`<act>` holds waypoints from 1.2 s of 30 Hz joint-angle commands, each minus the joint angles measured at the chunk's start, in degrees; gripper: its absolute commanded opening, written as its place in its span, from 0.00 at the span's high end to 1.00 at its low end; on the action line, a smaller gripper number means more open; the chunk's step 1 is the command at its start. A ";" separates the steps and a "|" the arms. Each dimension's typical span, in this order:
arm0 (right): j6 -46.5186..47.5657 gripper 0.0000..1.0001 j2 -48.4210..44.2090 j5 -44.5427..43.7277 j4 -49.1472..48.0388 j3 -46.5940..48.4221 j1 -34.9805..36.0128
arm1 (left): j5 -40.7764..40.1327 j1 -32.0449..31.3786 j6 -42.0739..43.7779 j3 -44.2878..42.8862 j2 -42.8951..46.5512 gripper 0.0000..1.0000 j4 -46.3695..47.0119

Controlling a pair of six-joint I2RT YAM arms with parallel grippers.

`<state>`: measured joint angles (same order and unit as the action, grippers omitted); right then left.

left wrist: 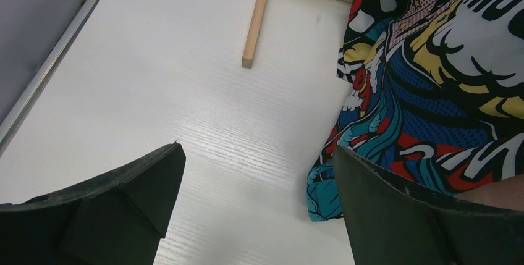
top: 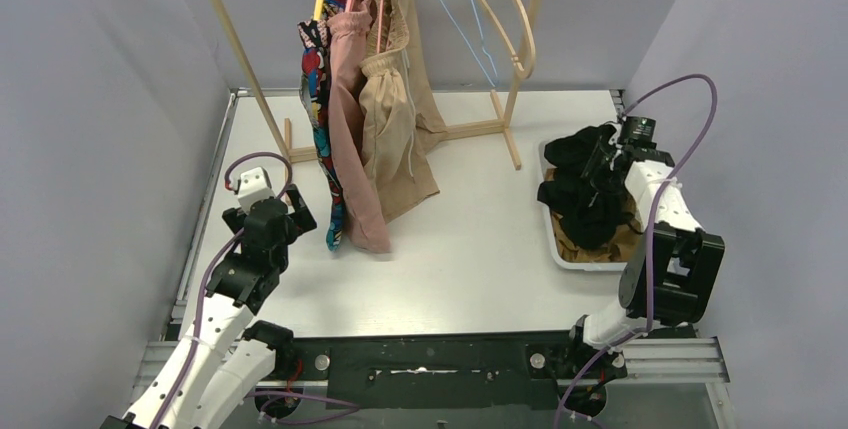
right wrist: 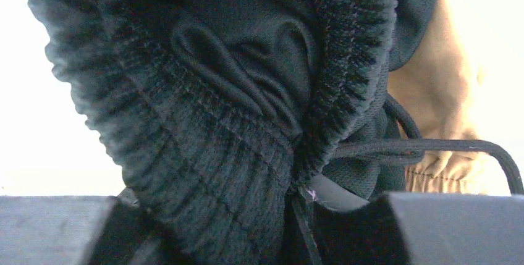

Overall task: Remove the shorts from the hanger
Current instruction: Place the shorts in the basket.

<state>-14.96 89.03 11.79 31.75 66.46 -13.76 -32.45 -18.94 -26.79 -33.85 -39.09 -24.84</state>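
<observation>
A white wood-grain table [top: 480,239] fills the floor of a booth closed in by plain grey walls [top: 100,99]. A wooden clothes rack [top: 505,99] stands at the table's far end. On the rack's left half hang the comic-print shorts [top: 320,119], the dusty pink shorts [top: 352,119] and the beige shorts [top: 395,139], their hems reaching the tabletop. To the rack's right a white tray [top: 560,249] holds the tan-brown shorts [top: 615,241] with the black shorts [top: 585,189] heaped on top.

The left gripper [left wrist: 256,151] hangs low in front of the rack's left foot, its fingers spread wide with nothing between them, beside the comic print. The right gripper [right wrist: 253,198] is over the tray with the black waistband bunched between its fingers. They pinch it.
</observation>
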 commanded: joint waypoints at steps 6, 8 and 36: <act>2.24 0.72 10.74 -3.00 -3.51 -3.53 3.26 | 0.22 0.31 0.07 -2.81 1.20 0.09 1.63; 2.53 0.70 11.01 -4.05 -2.31 -3.28 4.23 | 0.27 0.30 0.09 -2.77 1.40 0.09 1.55; -2.08 0.52 -2.36 -4.85 -11.27 -12.43 8.20 | 0.36 0.39 0.25 -3.02 1.14 0.09 1.67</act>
<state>-15.88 83.00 10.55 26.87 58.30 -5.89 -32.42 -18.94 -26.81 -33.87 -38.02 -25.04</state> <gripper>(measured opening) 0.495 0.912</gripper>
